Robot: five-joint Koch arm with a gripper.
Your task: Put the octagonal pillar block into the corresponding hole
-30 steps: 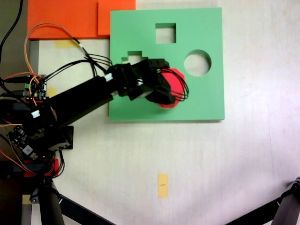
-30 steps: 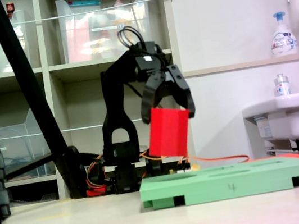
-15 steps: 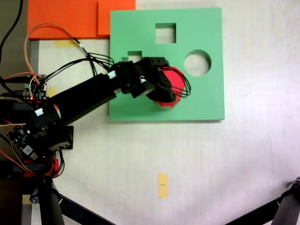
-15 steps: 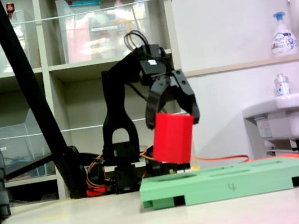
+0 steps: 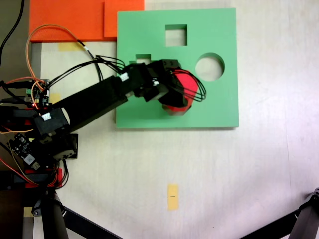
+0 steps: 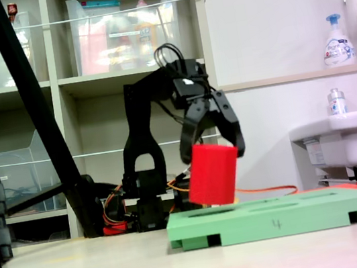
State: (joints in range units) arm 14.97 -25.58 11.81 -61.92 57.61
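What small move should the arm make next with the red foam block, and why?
Probably ease straight down while levelling the block. In the second exterior view the red eight-sided foam block, clamped in the end effector, hangs tilted with its lower edge just above the flat green foam board, not seated.

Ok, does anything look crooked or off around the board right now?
Only the red block: the gripper holds it tilted, its lower end leaning toward the second exterior view's left, just above the green board. The octagonal hole is hidden beneath it in both exterior views. Nothing else stands out.
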